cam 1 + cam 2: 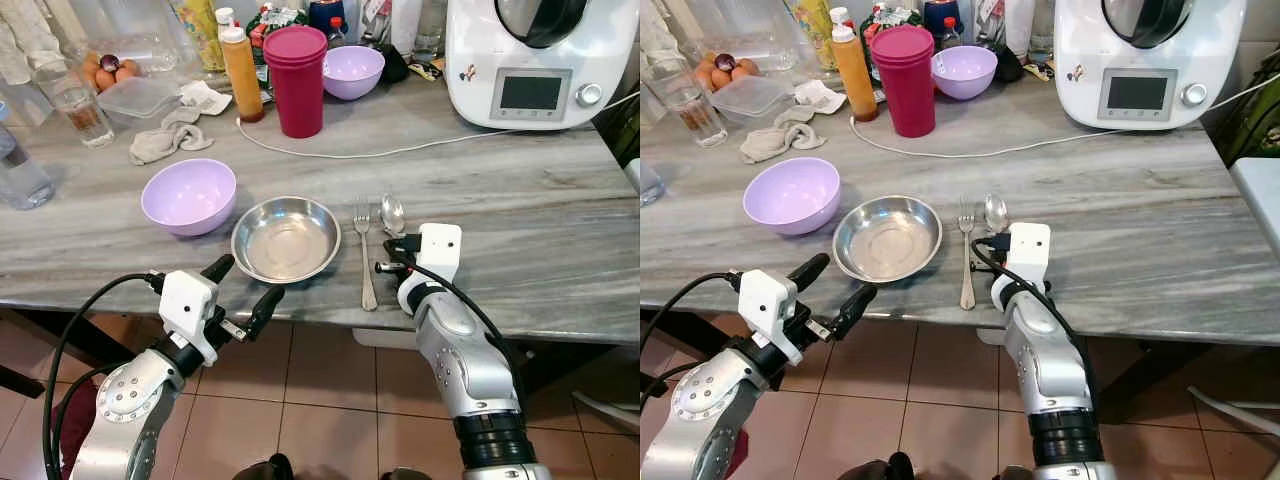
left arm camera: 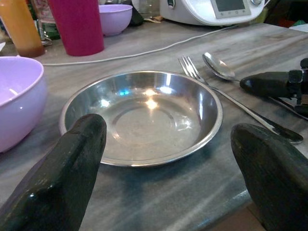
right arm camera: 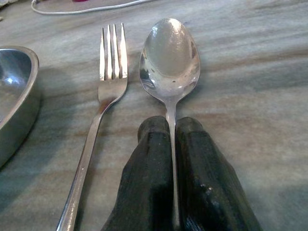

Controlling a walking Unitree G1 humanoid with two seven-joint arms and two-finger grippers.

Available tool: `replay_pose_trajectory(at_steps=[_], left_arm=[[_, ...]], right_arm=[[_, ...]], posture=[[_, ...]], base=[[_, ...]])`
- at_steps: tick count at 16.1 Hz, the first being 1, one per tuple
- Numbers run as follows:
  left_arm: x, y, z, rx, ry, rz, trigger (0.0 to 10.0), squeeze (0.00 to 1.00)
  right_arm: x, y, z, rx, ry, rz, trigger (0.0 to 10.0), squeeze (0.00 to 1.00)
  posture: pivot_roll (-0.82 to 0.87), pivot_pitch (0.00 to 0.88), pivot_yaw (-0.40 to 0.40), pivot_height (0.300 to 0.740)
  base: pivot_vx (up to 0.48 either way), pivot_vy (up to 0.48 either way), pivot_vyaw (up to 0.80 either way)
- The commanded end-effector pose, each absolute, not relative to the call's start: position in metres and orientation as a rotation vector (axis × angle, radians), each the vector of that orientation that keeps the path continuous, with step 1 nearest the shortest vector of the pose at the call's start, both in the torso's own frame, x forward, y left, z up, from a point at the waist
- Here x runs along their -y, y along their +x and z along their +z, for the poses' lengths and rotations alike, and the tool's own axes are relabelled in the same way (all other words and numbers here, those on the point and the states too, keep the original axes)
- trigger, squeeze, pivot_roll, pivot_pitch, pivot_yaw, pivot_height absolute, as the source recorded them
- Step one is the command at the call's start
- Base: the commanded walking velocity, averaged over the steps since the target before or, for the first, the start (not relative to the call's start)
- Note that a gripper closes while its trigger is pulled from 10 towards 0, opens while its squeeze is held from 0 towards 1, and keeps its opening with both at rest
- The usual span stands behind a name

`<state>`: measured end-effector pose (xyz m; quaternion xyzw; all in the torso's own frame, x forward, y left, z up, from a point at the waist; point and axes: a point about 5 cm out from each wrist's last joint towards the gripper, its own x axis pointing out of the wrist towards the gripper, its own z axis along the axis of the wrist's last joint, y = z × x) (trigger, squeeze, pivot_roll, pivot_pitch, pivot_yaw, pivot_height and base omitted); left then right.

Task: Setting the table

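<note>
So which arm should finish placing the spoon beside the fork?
The right. The right gripper is already shut on the spoon handle, with the bowl of the spoon lying just right of the fork. The left gripper hangs open at the table edge before the steel plate, holding nothing.

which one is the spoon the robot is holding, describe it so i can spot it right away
On the grey marble-look table, find the steel dish near the front edge, beside the lilac bowl. To the robot's right of the dish lies a fork, and just past it the spoon. Unlike the fork, it has a rounded shiny bowl, and the right gripper is shut on its handle.
</note>
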<state>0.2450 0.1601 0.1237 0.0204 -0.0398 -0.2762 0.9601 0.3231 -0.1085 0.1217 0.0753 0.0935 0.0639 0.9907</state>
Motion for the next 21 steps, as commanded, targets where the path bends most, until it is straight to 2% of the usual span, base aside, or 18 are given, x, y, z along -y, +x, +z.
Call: replay_pose_trajectory(at_steps=[1, 4, 5, 17, 21], left_arm=[[-0.161, 0.242, 0.124, 0.07, 0.049, -0.57, 10.0, 0.0], [-0.158, 0.24, 0.123, 0.064, 0.036, -0.612, 10.0, 0.0], [-0.157, 0.239, 0.123, 0.06, 0.032, -0.625, 10.0, 0.0], [-0.154, 0.237, 0.122, 0.056, 0.03, -0.641, 10.0, 0.0], [-0.155, 0.242, 0.129, 0.103, 0.039, -0.599, 10.0, 0.0]], right_arm=[[0.104, 0.321, 0.11, -0.253, 0.143, 0.153, 10.0, 0.0], [0.105, 0.321, 0.109, -0.256, 0.132, 0.146, 10.0, 0.0], [0.106, 0.32, 0.108, -0.257, 0.132, 0.145, 10.0, 1.0], [0.112, 0.321, 0.123, -0.131, 0.06, 0.124, 10.0, 1.0], [0.113, 0.321, 0.142, 0.007, -0.001, 0.109, 10.0, 1.0]], posture=[[-0.14, 0.165, 0.067, 0.74], [-0.14, 0.167, 0.066, 0.74], [-0.14, 0.168, 0.066, 0.74], [-0.15, 0.163, 0.069, 0.74], [-0.15, 0.161, 0.065, 0.74]], base=[[0.0, 0.0, 0.0], [0.0, 0.0, 0.0], [0.0, 0.0, 0.0], [0.0, 0.0, 0.0], [0.0, 0.0, 0.0]])
